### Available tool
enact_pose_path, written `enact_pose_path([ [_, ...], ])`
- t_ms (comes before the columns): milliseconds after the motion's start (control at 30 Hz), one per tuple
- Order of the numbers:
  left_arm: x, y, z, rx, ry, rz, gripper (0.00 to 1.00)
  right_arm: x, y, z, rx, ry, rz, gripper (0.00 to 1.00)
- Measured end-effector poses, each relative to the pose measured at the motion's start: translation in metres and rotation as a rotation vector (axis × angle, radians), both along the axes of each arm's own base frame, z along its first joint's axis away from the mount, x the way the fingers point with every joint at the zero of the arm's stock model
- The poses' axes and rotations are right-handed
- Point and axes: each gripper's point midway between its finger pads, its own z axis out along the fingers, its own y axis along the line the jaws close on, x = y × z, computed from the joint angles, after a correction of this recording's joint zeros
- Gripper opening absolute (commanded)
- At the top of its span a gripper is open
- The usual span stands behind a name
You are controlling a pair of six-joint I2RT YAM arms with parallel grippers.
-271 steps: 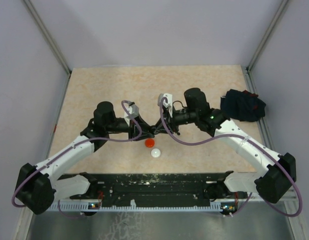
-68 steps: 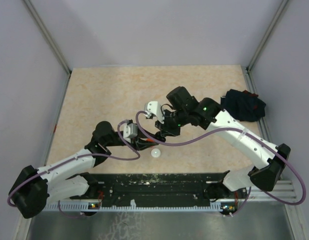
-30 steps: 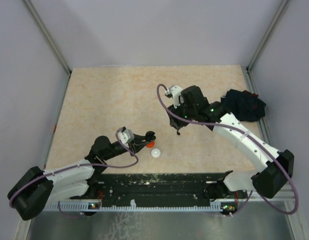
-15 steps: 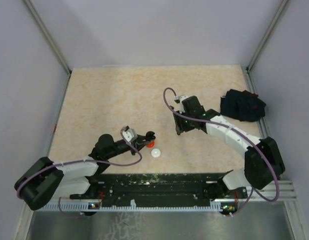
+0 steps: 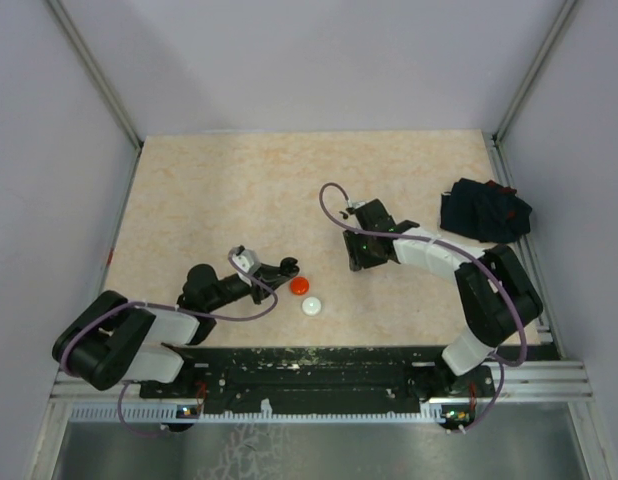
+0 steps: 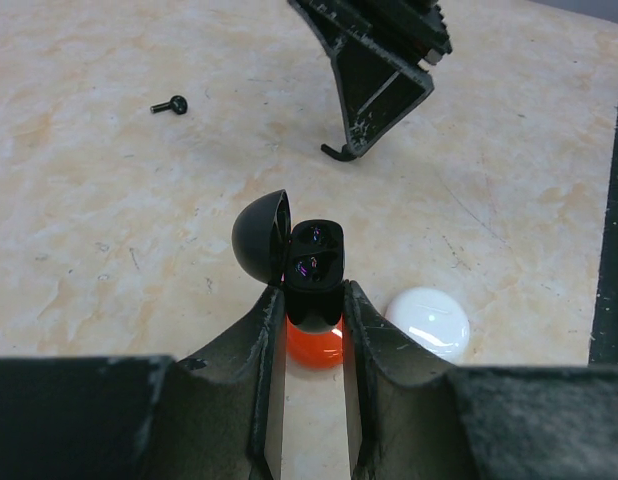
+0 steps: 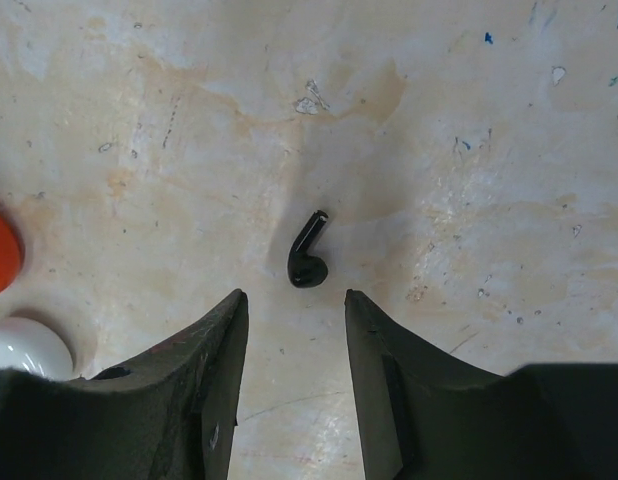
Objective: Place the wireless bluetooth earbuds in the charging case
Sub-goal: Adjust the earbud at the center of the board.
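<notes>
My left gripper is shut on a small black charging case with its round lid swung open to the left; I cannot tell what sits inside. In the top view the left gripper lies low near the table's front. My right gripper is open and low over the table, with a black earbud lying just ahead of its tips, untouched. In the top view it is right of centre. A second black earbud lies apart on the table. No red-orange or white buds show.
A red disc and a white disc lie just right of the left gripper; both also show in the left wrist view, red and white. A dark navy cloth bundle lies at the right edge.
The two grippers, together at mid-table earlier, have separated. The left arm drew back and down with the case. The right gripper dropped to the table and is open.
</notes>
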Motion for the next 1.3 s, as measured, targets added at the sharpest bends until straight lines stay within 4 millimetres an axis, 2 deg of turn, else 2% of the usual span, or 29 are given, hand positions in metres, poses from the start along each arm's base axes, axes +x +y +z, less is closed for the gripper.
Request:
enact_pose_path([
  [167,-0.003,-0.004,0.008,-0.026,-0.028,-0.036,0.0,-0.001,-0.001,-0.013,-0.015,0.025,-0.008,0.44],
  [367,-0.004,-0.004,0.012,-0.035,-0.044,-0.047,0.0,-0.004,0.003,-0.019,-0.001,0.054,0.005,0.44],
  [700,-0.005,-0.004,0.015,-0.039,-0.051,-0.053,0.0,-0.004,0.031,-0.019,0.088,0.122,0.045,0.41],
  [900,-0.005,-0.004,0.017,-0.042,-0.057,-0.054,0.0,0.01,0.052,-0.016,0.119,0.124,0.074,0.42],
  [1100,-0.005,-0.003,0.017,-0.043,-0.059,-0.051,0.0,0.027,0.055,-0.011,0.095,0.073,0.088,0.42],
  [1300,-0.005,-0.003,0.017,-0.043,-0.059,-0.05,0.0,0.045,0.057,0.007,0.065,0.002,0.135,0.38],
])
